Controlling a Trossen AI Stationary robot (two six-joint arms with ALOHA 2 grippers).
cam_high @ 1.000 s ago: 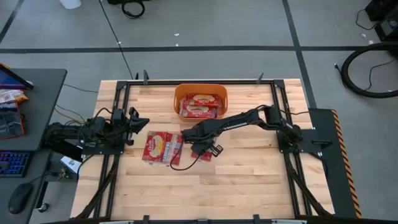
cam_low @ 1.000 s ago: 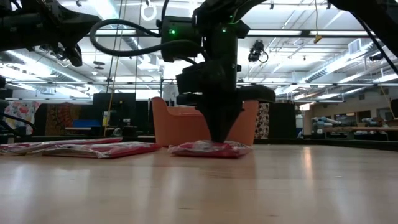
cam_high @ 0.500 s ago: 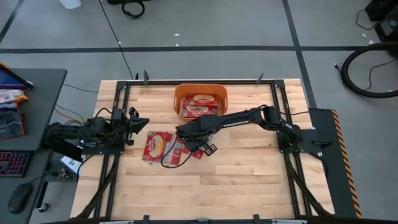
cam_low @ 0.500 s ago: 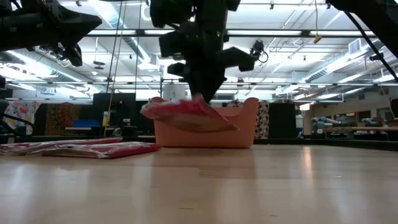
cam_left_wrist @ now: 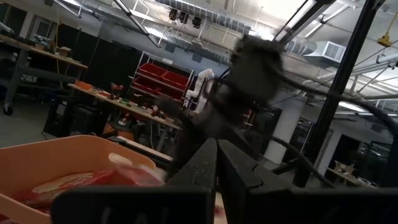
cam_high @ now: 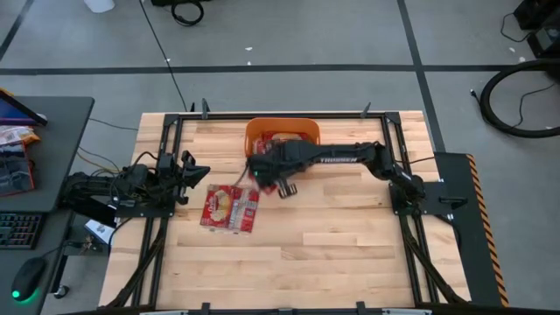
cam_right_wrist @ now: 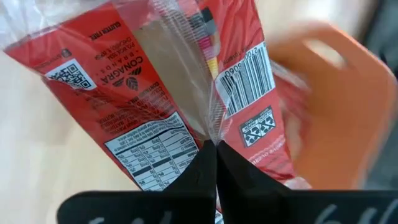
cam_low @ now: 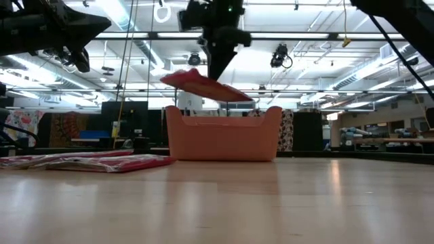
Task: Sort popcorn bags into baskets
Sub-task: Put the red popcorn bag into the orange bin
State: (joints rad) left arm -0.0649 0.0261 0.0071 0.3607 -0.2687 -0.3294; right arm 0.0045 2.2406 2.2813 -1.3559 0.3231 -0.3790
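Popcorn bag (cam_right_wrist: 186,106) is pinched tight in my right hand (cam_right_wrist: 216,152), fingers closed on the plastic seam, so it hangs flat and a bit tilted. From the low camera the bag (cam_low: 203,83) floats just above the orange basket (cam_low: 224,135), near its left wall, long side running across the rim. But the drop spot is a bit further back, over the middle. Basket (cam_high: 282,131) already has bags in it. Two more bags (cam_high: 230,207) lie on the counter (cam_high: 350,254) nearer my left hand (cam_high: 194,171), parked at the left edge with fingers looking shut.
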